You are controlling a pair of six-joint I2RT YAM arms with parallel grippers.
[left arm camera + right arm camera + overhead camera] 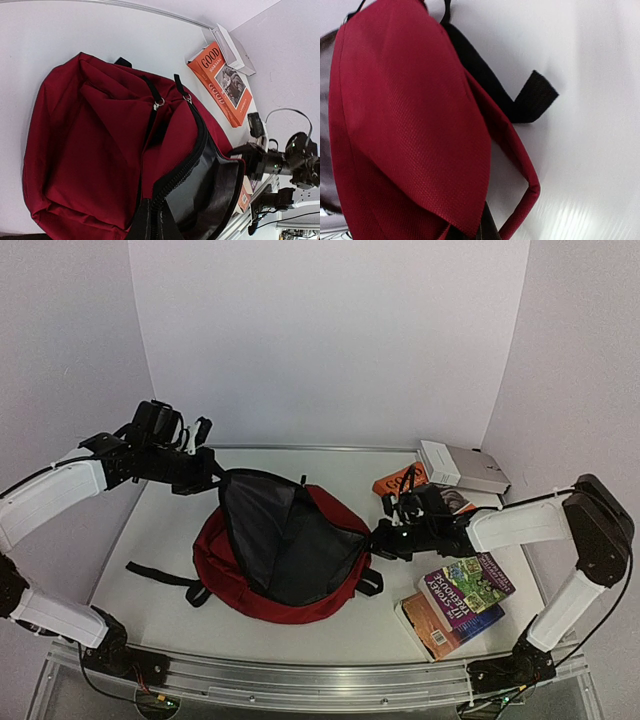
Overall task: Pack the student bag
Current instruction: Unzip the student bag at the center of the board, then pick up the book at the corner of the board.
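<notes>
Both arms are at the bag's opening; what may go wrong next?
The left gripper and right gripper both seem to pinch the student bag; if either releases to fetch a book, the soft opening may collapse. The right arm lies close to the orange book and could push it.

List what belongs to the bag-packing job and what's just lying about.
Job: dark red fabric backpack; likely cargo: orange "GOOD" paperback, purple-green paperback, orange book beneath it, flat white-grey box.
Lying about: nothing loose; only the fixed aluminium rail in front.
</notes>
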